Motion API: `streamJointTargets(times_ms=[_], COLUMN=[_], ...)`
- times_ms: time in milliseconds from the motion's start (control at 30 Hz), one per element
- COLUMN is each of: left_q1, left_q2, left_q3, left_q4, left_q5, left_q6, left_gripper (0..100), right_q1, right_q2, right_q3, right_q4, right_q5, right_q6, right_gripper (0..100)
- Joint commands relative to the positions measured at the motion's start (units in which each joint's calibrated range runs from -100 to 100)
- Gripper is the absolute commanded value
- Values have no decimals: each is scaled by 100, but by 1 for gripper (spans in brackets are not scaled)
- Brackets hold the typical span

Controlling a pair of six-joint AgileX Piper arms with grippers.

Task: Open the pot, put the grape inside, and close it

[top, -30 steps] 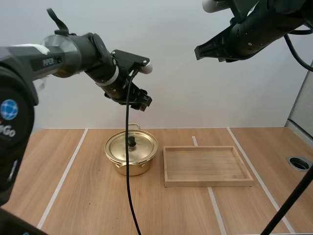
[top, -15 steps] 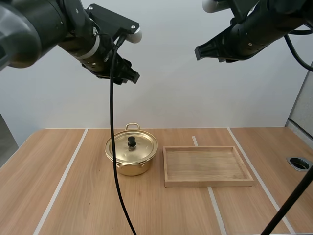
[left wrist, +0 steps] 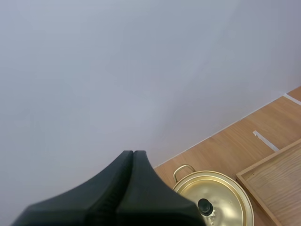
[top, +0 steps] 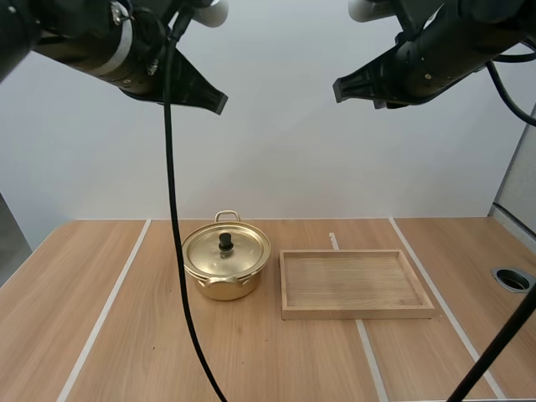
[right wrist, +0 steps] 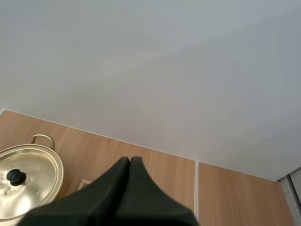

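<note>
A golden pot (top: 224,266) stands on the table left of centre, its lid (top: 227,249) with a black knob (top: 225,241) resting on it. My left gripper (top: 219,104) hangs high above the table, up and left of the pot, shut with nothing in it. The left wrist view shows its fingers (left wrist: 133,155) pressed together as one dark wedge over the lidded pot (left wrist: 214,207). My right gripper (top: 338,90) is also raised high, above the tray, and shut on nothing. Its closed wedge (right wrist: 130,162) points mostly sideways.
An empty wooden tray (top: 355,283) lies right of the pot, touching nothing. White tape lines (top: 109,306) run across the table. A round hole (top: 512,279) sits at the table's far right edge.
My left arm has risen and swung left, away from the pot, and its gripper has shut. The right arm, pot and tray have stayed put.
</note>
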Motion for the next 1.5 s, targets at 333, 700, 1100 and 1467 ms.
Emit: streamJointTargets(times_ms=[333,700,1100,1467], left_q1=[3,3,3,12], left_q2=[-1304,-2761,-3863,-4398], left_q3=[-39,346,1527,3385], left_q4=[-376,-352,14,4], left_q5=[130,-622,-556,-988], left_q6=[-173,-1245,-1981,-2124], left_gripper=[0,0,0,0], right_q1=[-20,-20,-20,-20], right_q2=[-175,-1846,-3422,-4480], right_q3=[-44,645,2446,4043], right_q4=[1133,1671,1010,986], right_q5=[575,-204,-1229,-2294], right_q6=[62,107,378,378], right_gripper=[0,0,0,0])
